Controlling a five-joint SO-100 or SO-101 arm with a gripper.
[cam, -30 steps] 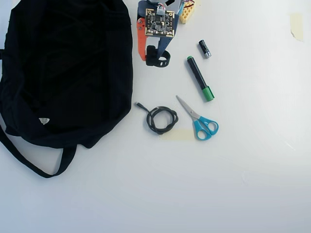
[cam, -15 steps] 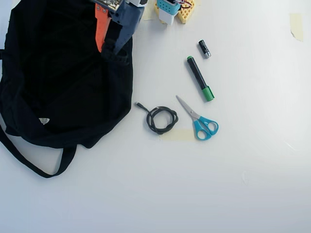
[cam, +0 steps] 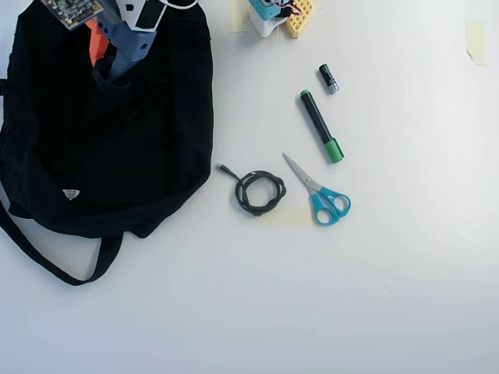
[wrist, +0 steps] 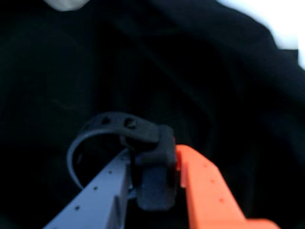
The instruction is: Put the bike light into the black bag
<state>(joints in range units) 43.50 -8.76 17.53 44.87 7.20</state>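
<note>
My gripper (wrist: 155,183) is clamped on the bike light (wrist: 153,167) at the lower middle of the wrist view, strap curling left, over the black bag (cam: 132,140) at the upper left of the overhead view. Pickup looks done; release into the bag remains.

Hobby or lab workbench set up for robot trials. A plain white tabletop (cam: 234,312) carries strips of pale masking tape (cam: 285,216) stuck at several spots. At its far edge stands the arm's base (cam: 277,14), built of blue and yellow plastic parts with loose wiring. Everyday test items lie well apart on the surface: blue-handled scissors (cam: 320,193), a green-capped marker (cam: 320,126), a coiled black cable (cam: 257,191), a short black-and-silver cylinder (cam: 328,78) and a black bag (cam: 117,156).
</note>
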